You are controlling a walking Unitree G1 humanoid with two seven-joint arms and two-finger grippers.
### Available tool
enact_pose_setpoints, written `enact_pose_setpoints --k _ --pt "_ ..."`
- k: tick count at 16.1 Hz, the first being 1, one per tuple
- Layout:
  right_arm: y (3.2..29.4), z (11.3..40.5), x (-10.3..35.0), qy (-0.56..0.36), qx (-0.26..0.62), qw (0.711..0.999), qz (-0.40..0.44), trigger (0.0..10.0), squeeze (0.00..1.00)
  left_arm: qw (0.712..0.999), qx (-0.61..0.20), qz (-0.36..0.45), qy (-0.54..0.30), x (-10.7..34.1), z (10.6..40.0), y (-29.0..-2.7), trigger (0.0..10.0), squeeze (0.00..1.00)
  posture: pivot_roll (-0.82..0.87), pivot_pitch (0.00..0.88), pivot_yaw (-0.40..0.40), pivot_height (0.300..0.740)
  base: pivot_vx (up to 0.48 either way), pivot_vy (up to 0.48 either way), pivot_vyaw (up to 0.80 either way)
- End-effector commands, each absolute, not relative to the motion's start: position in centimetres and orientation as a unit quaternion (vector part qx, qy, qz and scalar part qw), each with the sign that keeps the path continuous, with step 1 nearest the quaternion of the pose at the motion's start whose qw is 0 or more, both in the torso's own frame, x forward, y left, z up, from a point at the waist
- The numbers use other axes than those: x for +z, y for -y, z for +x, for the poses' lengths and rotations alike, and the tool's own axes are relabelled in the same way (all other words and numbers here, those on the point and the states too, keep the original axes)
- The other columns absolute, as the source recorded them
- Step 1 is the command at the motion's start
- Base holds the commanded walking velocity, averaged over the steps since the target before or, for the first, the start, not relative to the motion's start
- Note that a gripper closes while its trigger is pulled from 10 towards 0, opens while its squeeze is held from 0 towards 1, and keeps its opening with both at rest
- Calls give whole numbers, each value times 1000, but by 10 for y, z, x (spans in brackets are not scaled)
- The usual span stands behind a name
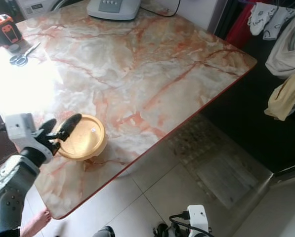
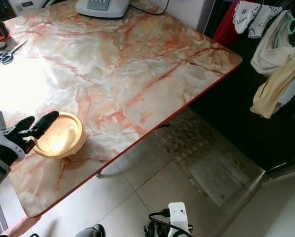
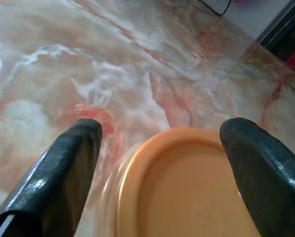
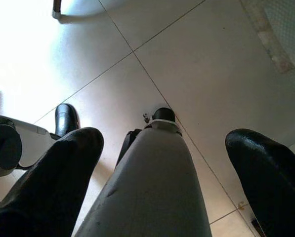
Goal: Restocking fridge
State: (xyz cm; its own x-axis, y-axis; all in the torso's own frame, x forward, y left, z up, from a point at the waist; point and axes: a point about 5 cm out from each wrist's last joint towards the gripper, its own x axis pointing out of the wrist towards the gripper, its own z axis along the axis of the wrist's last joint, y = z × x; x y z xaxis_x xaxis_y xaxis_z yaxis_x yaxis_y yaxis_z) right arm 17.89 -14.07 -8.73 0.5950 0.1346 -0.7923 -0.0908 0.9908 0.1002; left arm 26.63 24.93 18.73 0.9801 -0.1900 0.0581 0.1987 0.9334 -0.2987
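A round container with a yellow lid (image 1: 81, 137) sits on the marble table (image 1: 137, 69) near its front edge. My left gripper (image 1: 59, 130) is open at the container's left rim, one finger lying over the lid and the other just beside it. In the left wrist view the yellow lid (image 3: 187, 187) lies between the two spread fingers (image 3: 63, 168). My right gripper (image 4: 162, 173) hangs idle and open, pointing down at the tiled floor with my own leg between its fingers.
Scissors (image 1: 22, 55), an orange and black tool (image 1: 5, 27) and a white appliance (image 1: 112, 7) stand along the table's far side. Clothes (image 1: 285, 59) hang at the right. The table's red edge (image 1: 152, 148) borders tiled floor and a mat (image 1: 216, 158). A person's foot (image 1: 36, 222) shows bottom left.
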Motion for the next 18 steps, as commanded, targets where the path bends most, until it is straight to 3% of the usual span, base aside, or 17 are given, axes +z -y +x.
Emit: enact_pose_setpoints --k 1,2,3,4,18 --pt "143 165 -94 -470 57 881 27 10000 0 982 -97 -163 2 182 264 -252 10000 1000 65 256 -54 740 0 0 0" --pt "144 165 -94 -470 57 881 26 10000 0 980 -103 -172 -6 178 262 -252 10000 1000 64 257 -55 740 0 0 0" --pt "144 165 -94 -469 57 881 26 10000 0 977 -113 -182 -16 173 260 -250 10000 596 63 257 -56 740 0 0 0" --pt "144 165 -94 -469 57 881 26 10000 0 975 -124 -184 -27 167 258 -247 10000 0 64 257 -57 740 0 0 0" --pt "145 167 -93 -466 59 882 25 10000 0 956 -130 -262 -34 136 259 -239 10000 0 45 250 -74 740 0 0 0"
